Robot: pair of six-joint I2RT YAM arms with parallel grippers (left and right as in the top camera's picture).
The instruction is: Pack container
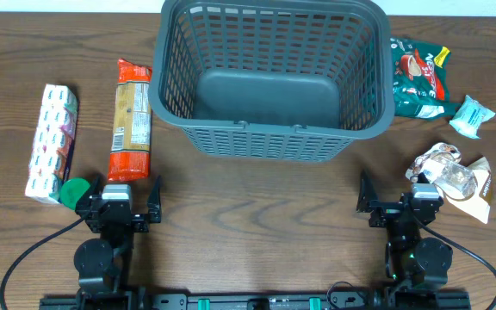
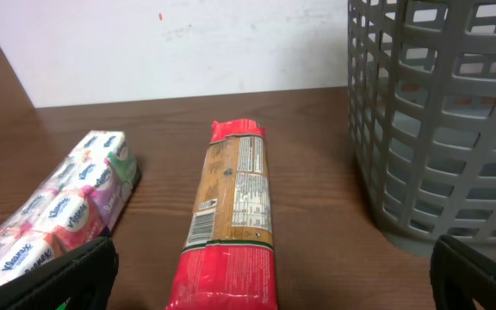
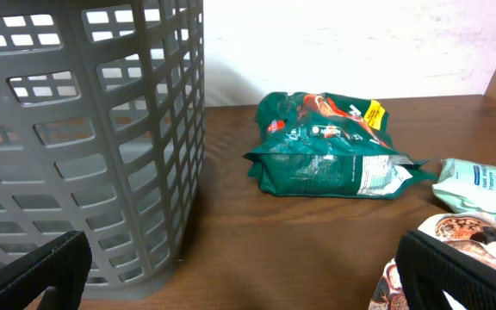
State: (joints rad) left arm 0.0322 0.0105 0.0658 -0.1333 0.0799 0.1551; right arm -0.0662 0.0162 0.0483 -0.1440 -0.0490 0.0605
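Note:
The container (image 1: pixel 269 136) is a large dark grey slotted basket at the back centre, with nothing inside. My left gripper (image 1: pixel 123 195) stands open near the front left, just short of a long red and orange packet (image 1: pixel 131 119). In the left wrist view the packet's red end (image 2: pixel 231 258) lies between the wide-apart fingers of that gripper (image 2: pixel 269 284), untouched, and the basket (image 2: pixel 446 129) rises at the right. My right gripper (image 1: pixel 396 196) is open at the front right with nothing in it. Its wrist view shows the gripper (image 3: pixel 248 280) over bare wood, the basket (image 3: pixel 84 129) at its left.
A pack of tissues (image 1: pixel 52 142) and a small green round thing (image 1: pixel 74 191) lie at the far left. Right of the basket lie a green snack bag (image 1: pixel 418 84), a pale blue sachet (image 1: pixel 472 115) and a crinkled brown and white packet (image 1: pixel 455 176), close to the right gripper.

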